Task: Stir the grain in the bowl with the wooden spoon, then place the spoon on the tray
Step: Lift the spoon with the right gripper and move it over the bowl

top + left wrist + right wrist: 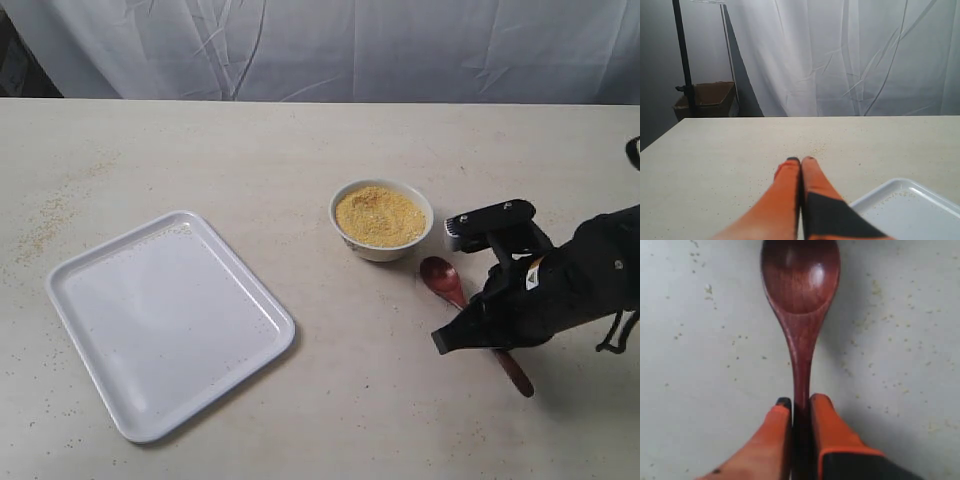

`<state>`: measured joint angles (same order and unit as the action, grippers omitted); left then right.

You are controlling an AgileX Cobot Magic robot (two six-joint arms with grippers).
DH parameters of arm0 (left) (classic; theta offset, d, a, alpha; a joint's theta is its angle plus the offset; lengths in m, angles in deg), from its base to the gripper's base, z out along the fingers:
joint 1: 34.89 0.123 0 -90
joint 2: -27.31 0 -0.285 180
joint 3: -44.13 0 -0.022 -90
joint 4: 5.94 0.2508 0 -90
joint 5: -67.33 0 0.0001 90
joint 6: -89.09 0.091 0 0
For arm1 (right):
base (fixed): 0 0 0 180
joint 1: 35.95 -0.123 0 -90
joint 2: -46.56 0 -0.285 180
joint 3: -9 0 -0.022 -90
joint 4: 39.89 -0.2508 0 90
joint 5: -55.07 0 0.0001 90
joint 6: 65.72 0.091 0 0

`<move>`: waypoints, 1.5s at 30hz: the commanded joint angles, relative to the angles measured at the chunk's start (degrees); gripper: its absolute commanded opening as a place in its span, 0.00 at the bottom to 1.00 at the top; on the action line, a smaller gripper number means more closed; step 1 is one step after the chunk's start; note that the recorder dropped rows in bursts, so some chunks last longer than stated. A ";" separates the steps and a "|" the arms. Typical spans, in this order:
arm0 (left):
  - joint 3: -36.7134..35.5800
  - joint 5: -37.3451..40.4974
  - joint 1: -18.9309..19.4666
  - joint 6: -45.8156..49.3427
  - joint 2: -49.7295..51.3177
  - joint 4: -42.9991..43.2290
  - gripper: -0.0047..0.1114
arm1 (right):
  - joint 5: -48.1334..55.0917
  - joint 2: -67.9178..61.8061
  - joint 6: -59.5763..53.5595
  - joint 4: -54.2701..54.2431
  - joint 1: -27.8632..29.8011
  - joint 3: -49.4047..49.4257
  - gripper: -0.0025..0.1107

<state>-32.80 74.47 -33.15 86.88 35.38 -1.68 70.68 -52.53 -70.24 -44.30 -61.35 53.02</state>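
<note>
Glossy dark wooden spoon (801,295), smooth white tray (110,330) — plastic-looking, matt table (300,150)

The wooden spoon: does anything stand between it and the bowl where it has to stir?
Nothing visible does. The wooden spoon lies just beside the bowl, with only table between them, and the right gripper has its jaws shut on the handle.

Yellow-golden grain (380,216) in a white bowl (385,252); glossy reddish-brown wooden spoon (801,285); plain white tray (170,320); pale beige, speckled tabletop (250,150); right gripper (800,402) with orange-and-black jaws.
</note>
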 commanded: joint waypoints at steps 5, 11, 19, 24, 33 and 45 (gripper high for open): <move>-0.28 0.08 -0.26 -0.25 -0.28 -0.13 0.04 | 13.42 11.08 4.95 3.57 0.01 -5.96 0.02; -0.28 0.08 -0.26 -0.25 -0.28 -0.13 0.04 | 24.31 11.19 7.64 7.37 0.01 -17.52 0.02; -0.28 0.08 -0.26 -0.25 -0.28 -0.13 0.04 | 42.13 5.03 16.97 27.72 0.01 -32.36 0.02; -0.28 0.08 -0.26 -0.25 -0.28 -0.13 0.04 | 48.13 -3.32 17.09 33.82 0.01 -38.62 0.02; -0.28 0.08 -0.26 -0.25 -0.28 -0.13 0.04 | 49.05 -11.24 15.60 38.03 0.01 -41.15 0.02; -0.28 0.08 -0.26 -0.25 -0.28 -0.13 0.04 | 43.57 -18.37 8.39 33.85 -7.10 -44.07 0.02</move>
<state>-32.80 74.47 -33.15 86.88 35.38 -1.68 113.98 -68.45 -61.44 -12.41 -67.15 10.34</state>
